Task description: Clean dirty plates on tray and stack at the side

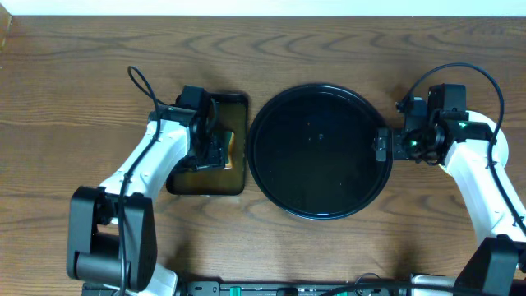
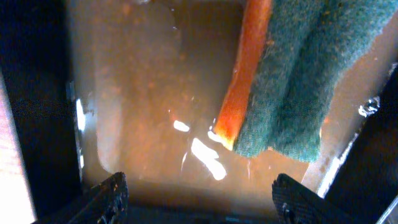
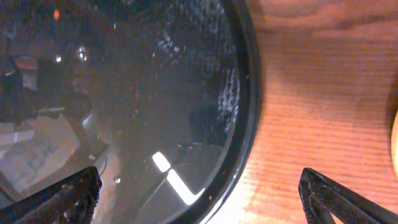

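My R jaws: wide open, empty, over the tray (image 3: 247, 124) rim. L jaws open too, by the soft wet sponge (image 2: 292, 81) in the pan (image 1: 209, 181). One white plate seen at the right. Tray looks stiff, slick: grab rim.

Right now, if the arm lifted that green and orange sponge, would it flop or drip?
Probably soft and bendy: the sponge shows a fuzzy green pad on orange foam. It lies in the brownish liquid of the pan, so it is likely soaked, heavier than dry, and drippy. The rough green face should resist slipping.
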{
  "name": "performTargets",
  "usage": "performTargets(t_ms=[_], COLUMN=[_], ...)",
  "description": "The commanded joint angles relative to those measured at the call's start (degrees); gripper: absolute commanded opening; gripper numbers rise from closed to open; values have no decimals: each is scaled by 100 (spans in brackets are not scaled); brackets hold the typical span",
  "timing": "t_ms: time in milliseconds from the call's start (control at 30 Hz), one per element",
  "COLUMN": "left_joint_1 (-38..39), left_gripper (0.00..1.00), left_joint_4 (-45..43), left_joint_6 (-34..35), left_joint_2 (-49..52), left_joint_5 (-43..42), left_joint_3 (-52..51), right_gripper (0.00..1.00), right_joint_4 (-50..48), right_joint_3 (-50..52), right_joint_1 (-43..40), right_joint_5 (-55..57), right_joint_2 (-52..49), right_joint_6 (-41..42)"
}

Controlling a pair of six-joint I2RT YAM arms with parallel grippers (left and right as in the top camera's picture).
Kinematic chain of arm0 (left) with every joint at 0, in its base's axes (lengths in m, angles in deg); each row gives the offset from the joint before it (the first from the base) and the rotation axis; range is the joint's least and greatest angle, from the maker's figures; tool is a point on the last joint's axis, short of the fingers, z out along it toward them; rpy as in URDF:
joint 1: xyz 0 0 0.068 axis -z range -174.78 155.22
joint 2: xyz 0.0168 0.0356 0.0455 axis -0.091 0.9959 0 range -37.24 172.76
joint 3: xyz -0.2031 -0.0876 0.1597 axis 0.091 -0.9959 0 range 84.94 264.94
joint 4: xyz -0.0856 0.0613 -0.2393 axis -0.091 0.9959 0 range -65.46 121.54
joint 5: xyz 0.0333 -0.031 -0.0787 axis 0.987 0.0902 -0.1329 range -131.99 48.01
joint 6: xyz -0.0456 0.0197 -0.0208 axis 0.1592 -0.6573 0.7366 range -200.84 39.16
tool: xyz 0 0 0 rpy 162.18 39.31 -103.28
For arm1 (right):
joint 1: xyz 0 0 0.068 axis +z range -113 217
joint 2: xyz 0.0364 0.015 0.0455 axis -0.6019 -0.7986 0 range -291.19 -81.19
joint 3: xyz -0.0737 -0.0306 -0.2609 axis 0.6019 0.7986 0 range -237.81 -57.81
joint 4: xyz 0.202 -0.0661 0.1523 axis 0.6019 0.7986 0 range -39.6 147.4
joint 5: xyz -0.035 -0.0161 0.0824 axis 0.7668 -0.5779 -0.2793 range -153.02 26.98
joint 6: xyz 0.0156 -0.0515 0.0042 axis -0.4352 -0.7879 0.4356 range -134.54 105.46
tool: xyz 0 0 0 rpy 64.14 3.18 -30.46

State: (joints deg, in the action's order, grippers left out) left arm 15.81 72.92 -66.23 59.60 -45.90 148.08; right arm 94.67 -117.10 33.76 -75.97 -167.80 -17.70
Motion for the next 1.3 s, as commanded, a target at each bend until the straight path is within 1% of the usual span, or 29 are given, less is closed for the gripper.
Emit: performTargets(t_ms=[0,100,167,233,267,367,533,1267], left_joint_1=[-28,-28,-28,-28,-28,-28,-28,-28], left_gripper=[76,76,76,76,83,85,85,86], left_joint_4=[-66,-492,-907,-1054,-1060,-1049,-1029,-986], left_joint_6=[116,118,153,227,227,221,221,221], left_joint_2=[-857,-1775,-2844,-3807,-4271,-5351,-5731,-5576], left_joint_5=[98,122,144,240,363,461,461,459], left_joint_3=[-382,-1032,-1735,-2184,-2330,-2476,-2476,-2476], right_gripper=[99,99,99,99,99,99,99,99], right_joint_4=[-186,-782,-1167,-1353,-1351,-1355,-1316,-1307], right_joint_3=[348,918,1410,1803,1897,2033,2039,2048], right_joint_1=[221,448,638,774,785,774,774,778], right_joint_5=[249,369,387,706,881,1117,1102,1102], right_joint_2=[555,1226,1862,2503,2719,3250,3259,3261], right_joint_6=[79,131,249,505,625,697,695,695])
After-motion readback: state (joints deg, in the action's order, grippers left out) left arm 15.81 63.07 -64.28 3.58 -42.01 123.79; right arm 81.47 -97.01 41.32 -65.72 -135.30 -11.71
